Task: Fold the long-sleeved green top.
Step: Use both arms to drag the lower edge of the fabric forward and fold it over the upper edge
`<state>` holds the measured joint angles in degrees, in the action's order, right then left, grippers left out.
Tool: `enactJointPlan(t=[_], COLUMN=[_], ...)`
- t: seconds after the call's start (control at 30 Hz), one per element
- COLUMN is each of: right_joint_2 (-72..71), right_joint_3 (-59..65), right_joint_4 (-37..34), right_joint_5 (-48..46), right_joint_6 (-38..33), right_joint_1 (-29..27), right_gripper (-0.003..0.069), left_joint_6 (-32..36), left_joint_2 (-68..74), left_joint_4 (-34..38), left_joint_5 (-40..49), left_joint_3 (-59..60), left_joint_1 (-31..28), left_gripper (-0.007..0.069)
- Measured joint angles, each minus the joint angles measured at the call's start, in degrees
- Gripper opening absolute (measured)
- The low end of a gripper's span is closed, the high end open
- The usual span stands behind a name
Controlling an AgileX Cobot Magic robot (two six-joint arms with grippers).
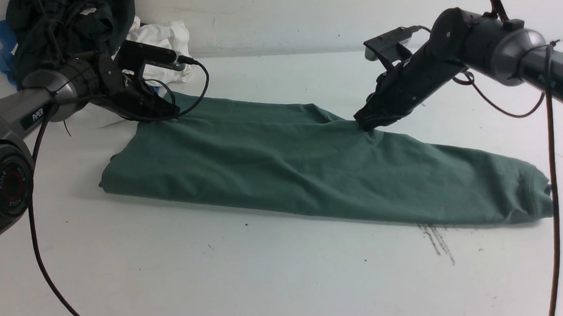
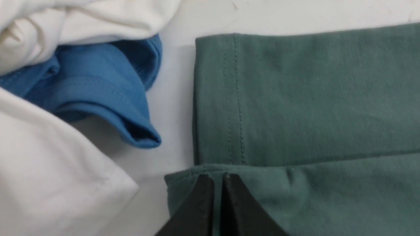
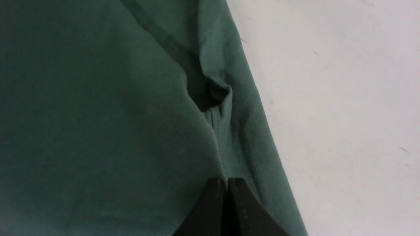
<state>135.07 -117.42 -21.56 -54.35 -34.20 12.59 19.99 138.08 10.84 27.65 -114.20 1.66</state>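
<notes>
As L pincer (image 2: 218,177), R pincer (image 3: 227,181) nip green top (image 1: 311,175): label (image 1: 37,114) "PiPER".

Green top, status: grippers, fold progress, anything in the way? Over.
Left gripper and right gripper shut, tips at far edge; pinch unconfirmed. Green top flat, folded into long band. White garment, blue garment beside its left corner, apart.

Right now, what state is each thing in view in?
green long-sleeved top: lying flat, folded into a long band.
left claw: shut, pinching the top's hem corner.
right claw: shut, pinching the top's far edge.
black garment: crumpled, heaped far left.
white garment: crumpled beside it.
blue garment: crumpled among the white folds.
</notes>
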Motion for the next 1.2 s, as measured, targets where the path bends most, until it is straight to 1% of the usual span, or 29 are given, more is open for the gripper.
enactJointPlan(t=[0.1, 0.3, 0.4, 0.47, 0.5, 0.53, 0.6, 0.63, 0.67, 0.7, 0.77, 0.8, 0.83, 0.87, 0.9, 0.97, 1.03, 1.07, 1.2], right_joint_2=[0.0, -0.6, -0.8, -0.8, -0.8, -0.8, -0.8, -0.8, -0.8, -0.8, -0.8, -0.8, -0.8, -0.8, -0.8, -0.8, -0.8, -0.8, -0.8], right_joint_3=[0.0, 0.0, 0.0, 0.0, 0.0, 0.0, 0.0, 0.0, 0.0, 0.0, 0.0, 0.0, 0.0, 0.0, 0.0, 0.0, 0.0, 0.0, 0.0], right_joint_4=[0.4, 1.5, 1.4, 1.2, 1.1, 1.1, 0.9, 0.9, 0.9, 0.9, 0.9, 0.9, 0.9, 0.9, 0.9, 0.9, 0.9, 1.0, 2.2], right_joint_5=[-0.1, -0.2, -0.3, -0.3, -0.3, -0.3, -0.3, -0.4, -0.5, -0.7, -0.9, -0.9, -0.9, -0.9, -1.0, -1.1, -1.6, -1.8, -2.3], right_joint_6=[0.0, 0.0, 0.0, 0.0, 0.0, 0.0, 0.0, 0.0, 0.0, 0.0, 0.0, 0.0, 0.0, -0.1, -0.1, -0.1, -0.1, -0.1, -0.1], right_joint_1=[0.0, 0.0, 0.0, 0.0, 0.0, 0.0, 0.0, 0.0, 0.0, 0.0, 0.0, 0.0, 0.0, 0.0, 0.0, 0.0, 0.0, 0.0, 0.0], right_gripper=[-0.0007, -0.0007, -0.0007, -0.0007, -0.0007, -0.0007, -0.0007, -0.0007, -0.0007, -0.0007, -0.0007, -0.0007, -0.0007, -0.0007, -0.0007, -0.0007, -0.0007, -0.0007, -0.0007], left_joint_6=[0.0, 0.0, -0.3, 0.0, 0.1, 0.1, 0.1, 0.2, 0.2, 0.2, 0.2, 0.2, 0.2, 0.2, 0.3, 0.4, 0.4, 0.4, 0.7], left_joint_2=[-1.6, -5.0, -5.4, -4.0, -3.4, -3.2, -0.7, 0.0, 0.0, 0.9, 1.5, 1.7, 1.7, 1.7, 1.7, 1.7, 1.4, 1.1, -1.5], left_joint_4=[0.0, 0.4, 3.3, 5.2, 5.7, 5.8, 6.5, 6.7, 6.7, 7.1, 7.7, 7.8, 8.1, 8.1, 8.3, 8.3, 8.3, 8.3, 8.3], left_joint_5=[0.1, -0.8, 0.8, 3.0, 3.8, 3.9, 4.1, 3.6, 3.6, 2.2, 0.1, -0.5, -1.3, -1.3, -1.9, -2.1, -1.9, -1.4, -0.4], left_joint_3=[0.0, 0.0, -0.1, -0.1, -0.1, -0.1, 0.0, 0.0, 0.0, 0.0, 0.0, 0.0, 0.0, 0.0, 0.0, 0.0, 0.0, 0.0, 0.0], left_joint_1=[0.0, 0.0, -0.3, -0.7, -0.8, -0.8, -0.9, -1.0, -1.0, -1.0, -0.9, -0.8, -0.8, -0.8, -0.8, -0.8, -0.8, -0.8, -0.7], left_gripper=[-0.0008, -0.0008, -0.0001, 0.0038, 0.0071, 0.0071, 0.0200, 0.0249, 0.0249, 0.0318, 0.0351, 0.0342, 0.0289, 0.0289, 0.0172, 0.0065, 0.0015, 0.0004, -0.0008])
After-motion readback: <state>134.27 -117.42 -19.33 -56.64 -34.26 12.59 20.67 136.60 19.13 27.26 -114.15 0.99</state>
